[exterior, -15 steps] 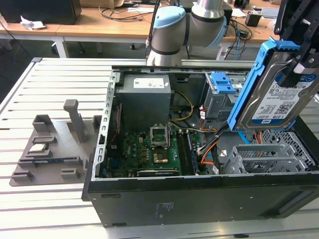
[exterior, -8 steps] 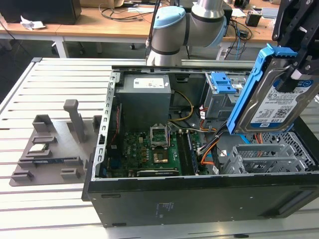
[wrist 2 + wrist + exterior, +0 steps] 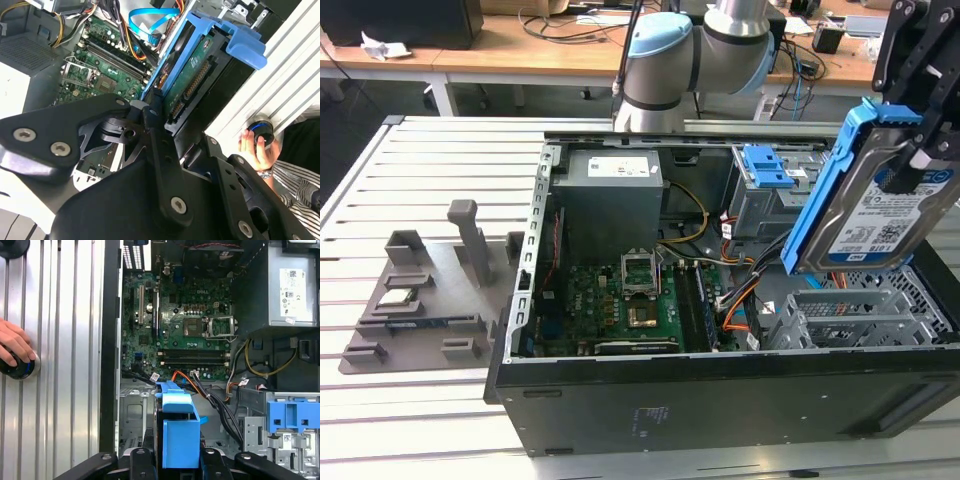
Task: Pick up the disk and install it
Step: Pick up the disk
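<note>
The jaws are clamped on the disk (image 3: 885, 215), which hangs tilted above the open computer case (image 3: 720, 405). That spot, over the case's drive-bay end, seems chosen to suit installing it.

Open computer case (image 3: 720, 400) on slatted table (image 3: 410, 420); green motherboard (image 3: 610, 300), grey power supply (image 3: 610, 205) inside; grey fixture (image 3: 420, 290) beside.

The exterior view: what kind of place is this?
Probably a robotics lab or workshop. A robot arm holds the disk in its gripper above an open computer case on a slotted metal table, with desks and cables behind.
</note>
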You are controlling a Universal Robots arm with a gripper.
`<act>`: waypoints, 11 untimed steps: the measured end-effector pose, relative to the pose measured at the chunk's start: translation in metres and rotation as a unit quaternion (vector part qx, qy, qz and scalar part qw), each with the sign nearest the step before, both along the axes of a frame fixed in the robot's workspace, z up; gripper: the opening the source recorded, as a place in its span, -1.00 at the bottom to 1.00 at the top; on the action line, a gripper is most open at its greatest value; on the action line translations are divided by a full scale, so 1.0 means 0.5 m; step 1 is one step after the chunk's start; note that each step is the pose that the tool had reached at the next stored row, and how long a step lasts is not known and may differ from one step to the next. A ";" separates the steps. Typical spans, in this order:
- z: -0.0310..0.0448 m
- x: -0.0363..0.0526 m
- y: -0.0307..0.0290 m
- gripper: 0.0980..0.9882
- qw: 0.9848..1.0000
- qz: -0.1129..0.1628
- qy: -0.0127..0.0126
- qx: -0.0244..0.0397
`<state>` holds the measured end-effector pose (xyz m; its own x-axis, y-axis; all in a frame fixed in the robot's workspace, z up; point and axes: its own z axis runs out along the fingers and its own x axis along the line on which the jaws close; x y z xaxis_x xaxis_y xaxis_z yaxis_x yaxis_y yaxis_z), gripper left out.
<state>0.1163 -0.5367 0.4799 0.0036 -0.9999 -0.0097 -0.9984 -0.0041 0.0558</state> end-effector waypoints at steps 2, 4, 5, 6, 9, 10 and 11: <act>-0.003 0.006 0.000 -0.40 1.000 0.000 0.000 -0.001; -0.005 0.009 0.000 -0.40 1.000 0.000 0.000 -0.001; -0.009 0.013 0.000 -0.40 1.000 0.000 0.000 -0.001; -0.011 0.015 0.000 -0.40 1.000 0.000 0.000 -0.001; -0.015 0.018 -0.001 -0.40 1.000 0.000 0.000 -0.001; -0.016 0.019 -0.001 -0.40 1.000 0.000 0.000 -0.001; -0.017 0.019 -0.001 -0.40 1.000 0.000 0.000 -0.001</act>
